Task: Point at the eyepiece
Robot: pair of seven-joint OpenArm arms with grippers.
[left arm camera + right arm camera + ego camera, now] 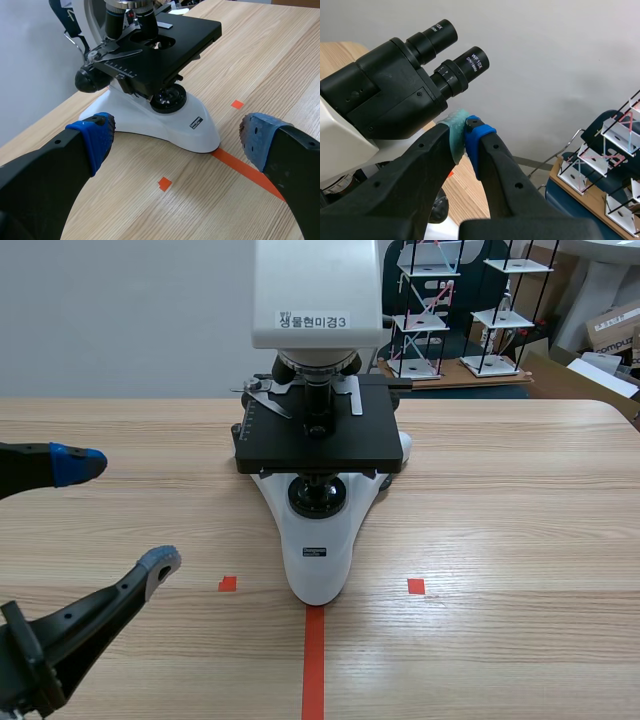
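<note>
We noted the right gripper [465, 132] pinched closed, tips just under the nearer eyepiece [470, 62]. The left gripper [176, 137] gaped wide, microscope [145, 120] base just ahead on the surface [260, 60].

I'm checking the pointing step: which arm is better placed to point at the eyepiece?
Right. The right gripper, shut, sits just under the eyepiece; the left gripper hangs open, low beside the microscope base.

Scene view faces the microscope [316, 445] front-on; left wrist sees its base [150, 120] (both share it), right wrist sits close behind the eyepieces [465, 65].
</note>
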